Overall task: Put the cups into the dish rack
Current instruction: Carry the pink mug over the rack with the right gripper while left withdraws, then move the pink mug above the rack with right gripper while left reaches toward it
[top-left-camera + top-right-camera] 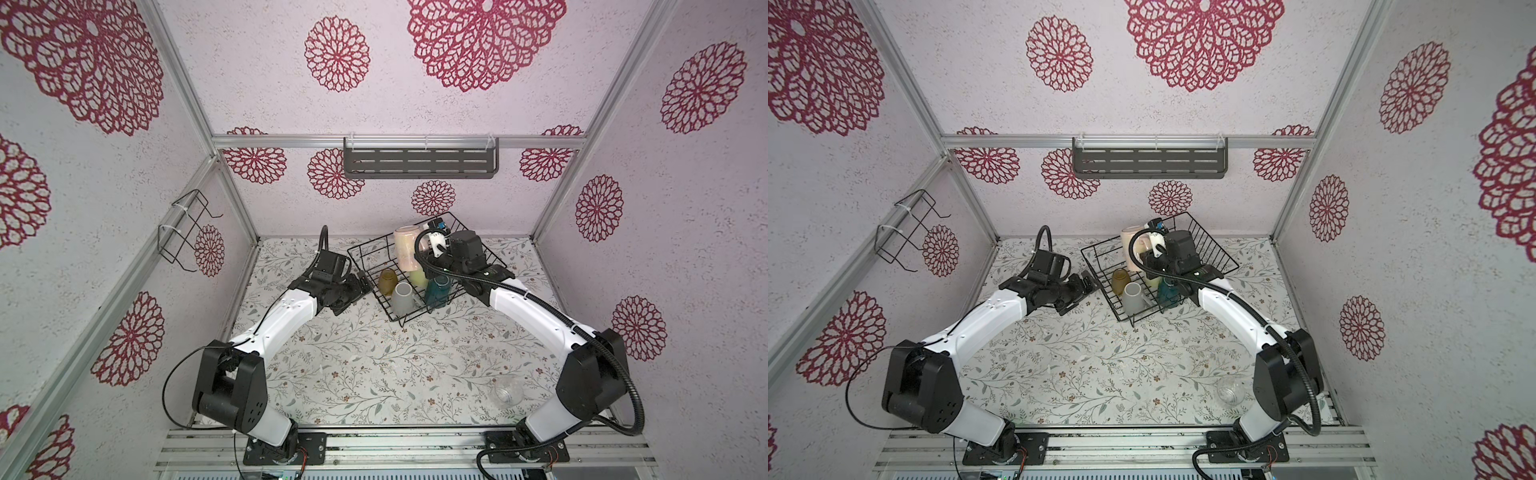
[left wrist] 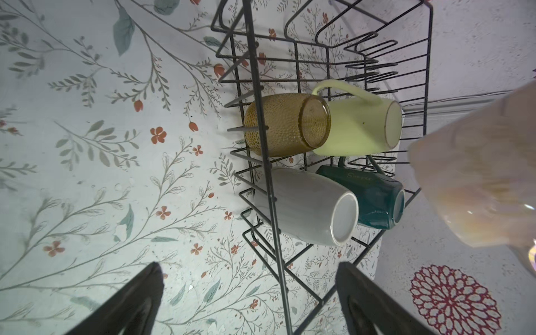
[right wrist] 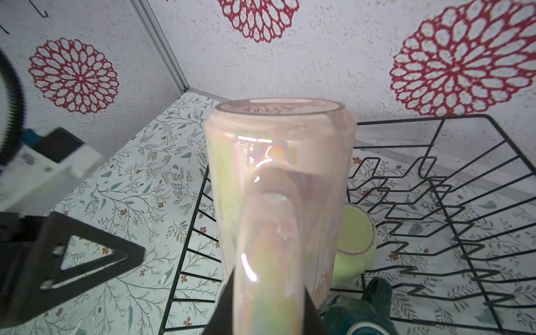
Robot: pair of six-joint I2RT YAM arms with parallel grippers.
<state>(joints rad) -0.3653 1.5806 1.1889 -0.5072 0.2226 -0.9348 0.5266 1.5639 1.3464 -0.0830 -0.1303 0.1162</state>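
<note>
The right pincer (image 3: 265, 319) clenches the handle (image 3: 269, 232) of the large glossy pink mug (image 3: 278, 150) above the 11 o'clock side of the black wire dish rack (image 2: 268, 179); the left pincer (image 2: 248, 271) gapes empty at 9 o'clock. The mug looks heavy, slick and breakable; the handle seems the surest hold.

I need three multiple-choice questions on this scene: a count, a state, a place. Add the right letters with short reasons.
1. How many cups rest unheld in the dish rack? A) two B) four C) six
2. What does the right gripper hold? A) nothing B) the large pink mug C) a plate
3. Where is the small clear glass? A) in the dish rack B) in the right gripper C) on the table

1 B: amber tumbler, grey mug, yellow-green mug, teal mug.
2 B: it is shut on that mug.
3 C: it sits near the right arm's base.
</note>
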